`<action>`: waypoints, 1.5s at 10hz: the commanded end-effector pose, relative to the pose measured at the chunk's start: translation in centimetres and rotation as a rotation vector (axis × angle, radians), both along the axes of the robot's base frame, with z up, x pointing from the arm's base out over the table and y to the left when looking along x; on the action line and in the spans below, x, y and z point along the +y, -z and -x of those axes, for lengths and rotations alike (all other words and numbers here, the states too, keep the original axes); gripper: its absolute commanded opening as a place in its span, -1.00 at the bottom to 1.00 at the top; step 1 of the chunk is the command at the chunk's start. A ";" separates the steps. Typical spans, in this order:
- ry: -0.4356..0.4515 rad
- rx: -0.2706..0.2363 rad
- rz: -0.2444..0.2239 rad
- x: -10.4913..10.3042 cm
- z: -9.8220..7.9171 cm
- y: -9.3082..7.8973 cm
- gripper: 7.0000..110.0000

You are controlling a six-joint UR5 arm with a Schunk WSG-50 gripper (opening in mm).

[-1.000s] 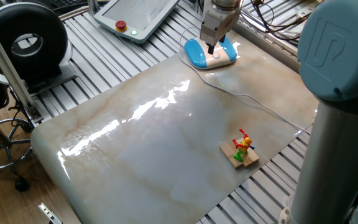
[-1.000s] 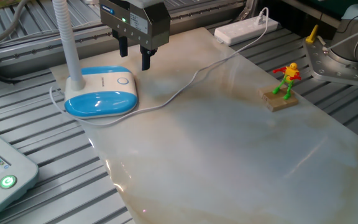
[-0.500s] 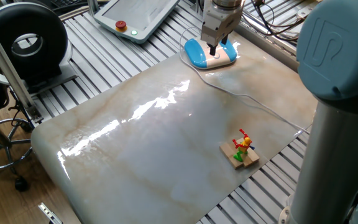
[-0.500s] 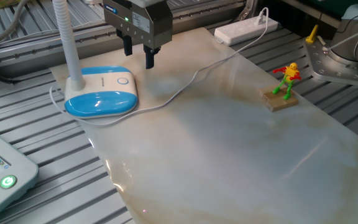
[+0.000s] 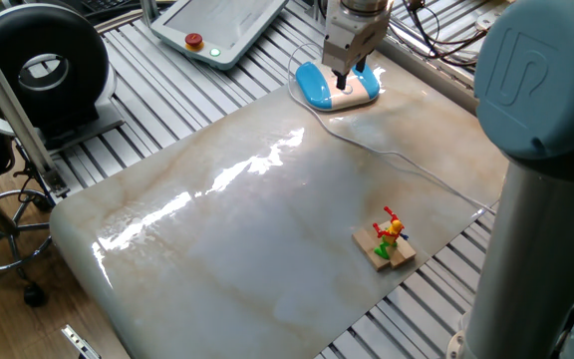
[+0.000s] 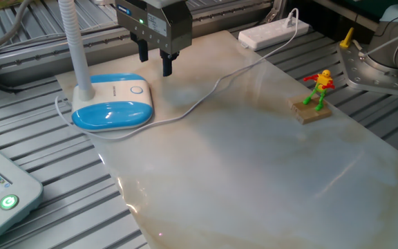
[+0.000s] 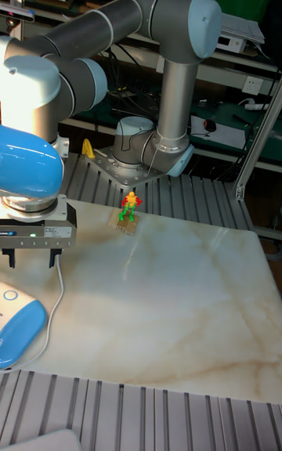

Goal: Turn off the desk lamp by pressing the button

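The desk lamp's blue-and-white base (image 6: 111, 105) sits at the marble board's far corner, with its white neck (image 6: 74, 48) rising on the left. It also shows as the lamp base (image 5: 322, 90) and the lamp base (image 7: 19, 327). The button (image 6: 137, 89) is a small ringed circle on the white part of the base, seen too as the button (image 7: 9, 294). My gripper (image 6: 155, 60) hangs just above and slightly right of the button, open, with a clear gap between its dark fingers (image 6: 166, 66) and nothing held. In the one fixed view my fingertip shows beside the button.
The thin white cord (image 6: 215, 84) runs across the board to a power strip (image 6: 271, 31). A toy figure on a wooden block (image 6: 314, 97) stands near the right edge. A pendant with a red knob (image 5: 194, 41) lies beyond the board. The arm's column (image 5: 546, 199) is at the right.
My gripper shifted slightly to the right over the lamp base between one second and half a second ago, and has held still since. Nothing else moved.
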State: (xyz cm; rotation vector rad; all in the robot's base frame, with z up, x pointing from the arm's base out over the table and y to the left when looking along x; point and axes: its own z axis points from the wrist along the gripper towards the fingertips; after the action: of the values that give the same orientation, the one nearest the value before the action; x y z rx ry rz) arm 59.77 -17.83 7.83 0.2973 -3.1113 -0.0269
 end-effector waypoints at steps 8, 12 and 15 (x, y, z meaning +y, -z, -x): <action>0.012 -0.029 -0.022 0.4 -1.6 2.8 0.15; 0.031 -0.042 -0.039 0.9 -2.1 3.4 0.15; 0.042 -0.062 -0.033 0.6 -2.8 4.3 0.15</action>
State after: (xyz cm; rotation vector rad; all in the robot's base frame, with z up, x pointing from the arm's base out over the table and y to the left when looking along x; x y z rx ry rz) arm 61.97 -17.23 4.08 0.2615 -3.1602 -0.0581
